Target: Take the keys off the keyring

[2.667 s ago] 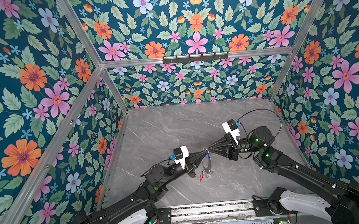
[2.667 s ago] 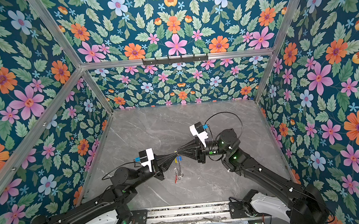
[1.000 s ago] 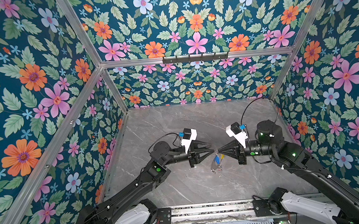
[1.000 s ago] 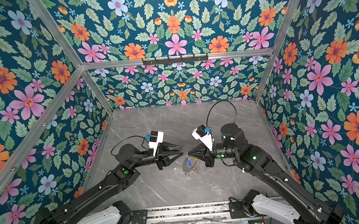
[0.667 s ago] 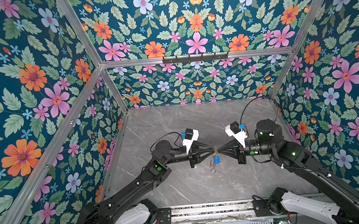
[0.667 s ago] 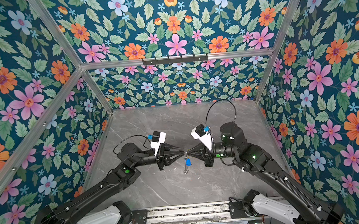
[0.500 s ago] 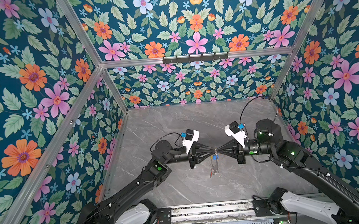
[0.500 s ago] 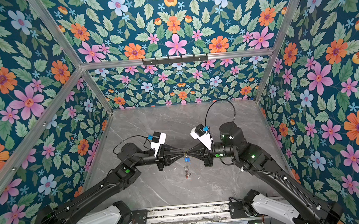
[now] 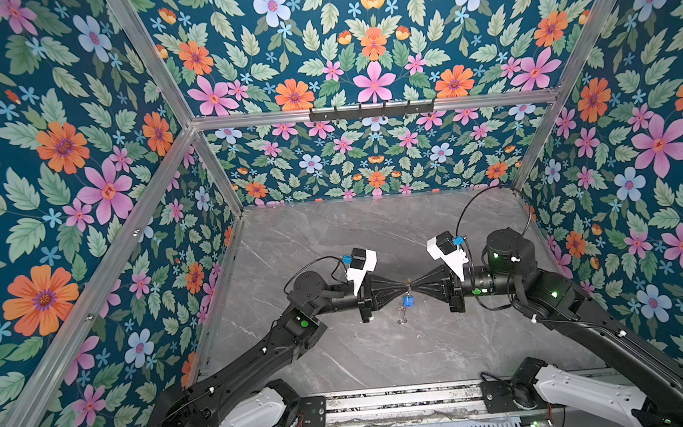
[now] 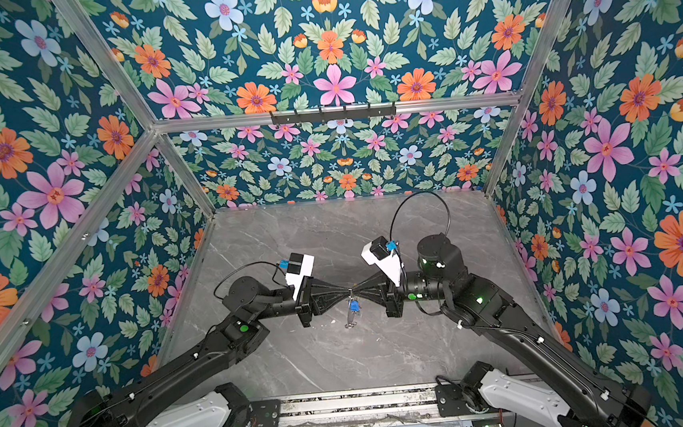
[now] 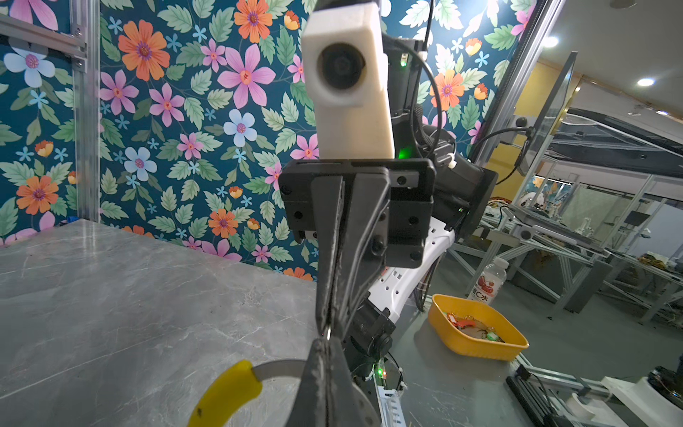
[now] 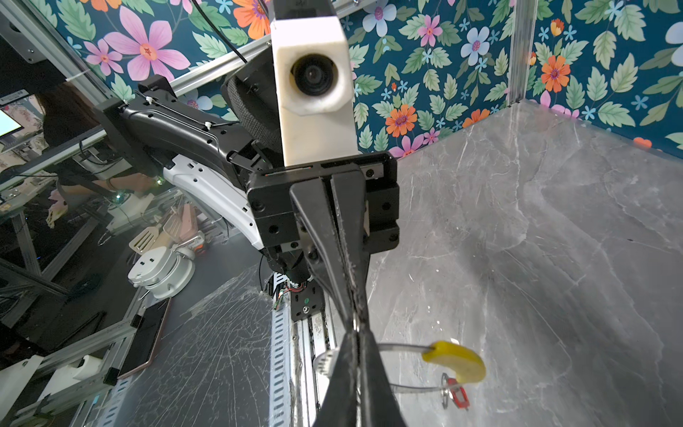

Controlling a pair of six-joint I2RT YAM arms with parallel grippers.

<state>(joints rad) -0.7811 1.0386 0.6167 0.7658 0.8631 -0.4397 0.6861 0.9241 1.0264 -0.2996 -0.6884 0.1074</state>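
Both grippers meet tip to tip above the middle of the grey table (image 9: 333, 240). My left gripper (image 9: 403, 291) (image 11: 327, 340) is shut on the keyring (image 11: 277, 369), a thin grey ring with a yellow arc (image 11: 225, 397). My right gripper (image 9: 413, 290) (image 12: 356, 334) pinches the same keyring (image 12: 403, 347) from the opposite side, its jaws nearly touching. The ring hangs edge-on below the tips in both top views. A blue-tagged key (image 9: 407, 302) (image 10: 354, 306) dangles there. The red-tagged key (image 12: 460, 397) hangs on a small split ring (image 12: 445, 393) beside the yellow arc (image 12: 456, 360).
Floral walls enclose the table on three sides, with a black hook rail (image 9: 371, 110) on the back one. A metal rail (image 9: 388, 402) runs along the front edge. Off the table stand a yellow basket (image 11: 476, 347) and a bottle (image 11: 488, 283).
My left gripper moved right up to the right gripper's tips and closed on the keyring. The ring turned edge-on, and the blue tag now hangs straight down.
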